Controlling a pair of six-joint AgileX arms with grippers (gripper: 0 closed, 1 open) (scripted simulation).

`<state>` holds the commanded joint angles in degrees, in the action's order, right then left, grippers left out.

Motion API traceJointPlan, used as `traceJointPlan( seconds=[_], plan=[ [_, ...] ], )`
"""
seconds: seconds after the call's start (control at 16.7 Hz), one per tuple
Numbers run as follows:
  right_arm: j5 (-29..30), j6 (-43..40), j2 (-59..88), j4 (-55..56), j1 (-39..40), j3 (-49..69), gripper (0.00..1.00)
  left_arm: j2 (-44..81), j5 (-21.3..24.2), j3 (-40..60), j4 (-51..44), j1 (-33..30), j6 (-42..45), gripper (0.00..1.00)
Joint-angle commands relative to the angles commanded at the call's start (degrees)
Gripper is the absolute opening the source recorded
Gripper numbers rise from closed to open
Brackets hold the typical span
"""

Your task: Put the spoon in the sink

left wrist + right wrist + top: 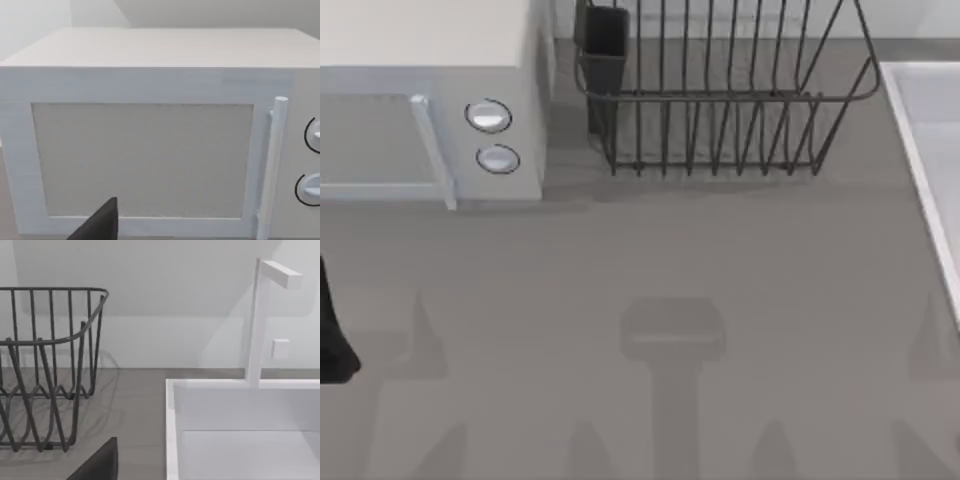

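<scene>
The spoon is out of view. The sink (920, 160) is a pale basin at the table's right edge. Its raised rim (171, 430) lies close ahead in the right wrist view, with a white tap (257, 325) standing behind it. A dark part of my right gripper (100, 462) juts in low in that view, short of the sink. A dark part of my left gripper (100, 222) shows in front of the microwave door. My left arm (332, 340) sits at the table's left edge.
A white microwave (430, 110) with two round knobs stands at the back left. A dark wire dish rack (720, 100) with a dark cup (603, 35) in its corner stands at the back middle. Grey tabletop (670, 300) spreads in front.
</scene>
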<state>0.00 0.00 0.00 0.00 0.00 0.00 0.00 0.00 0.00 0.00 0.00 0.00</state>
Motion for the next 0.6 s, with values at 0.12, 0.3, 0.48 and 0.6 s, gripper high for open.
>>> traceJointPlan(
  seconds=[0.12,0.3,0.48,0.6],
  plan=[
    [0.0,0.0,0.0,0.0,0.0,0.0,1.0,0.0,0.0,0.0,0.0,0.0,0.0,1.0],
    [-0.62,-3.32,3.32,-3.31,0.05,1.9,1.0,0.0,0.0,0.0,0.0,0.0,0.0,1.0],
    [-0.44,-11.92,10.83,-9.83,-0.92,7.43,1.0,0.0,0.0,0.0,0.0,0.0,0.0,1.0],
    [0.01,-20.43,17.01,-14.42,-1.84,12.1,1.0,0.0,0.0,0.0,0.0,0.0,0.0,1.0]
  ],
)
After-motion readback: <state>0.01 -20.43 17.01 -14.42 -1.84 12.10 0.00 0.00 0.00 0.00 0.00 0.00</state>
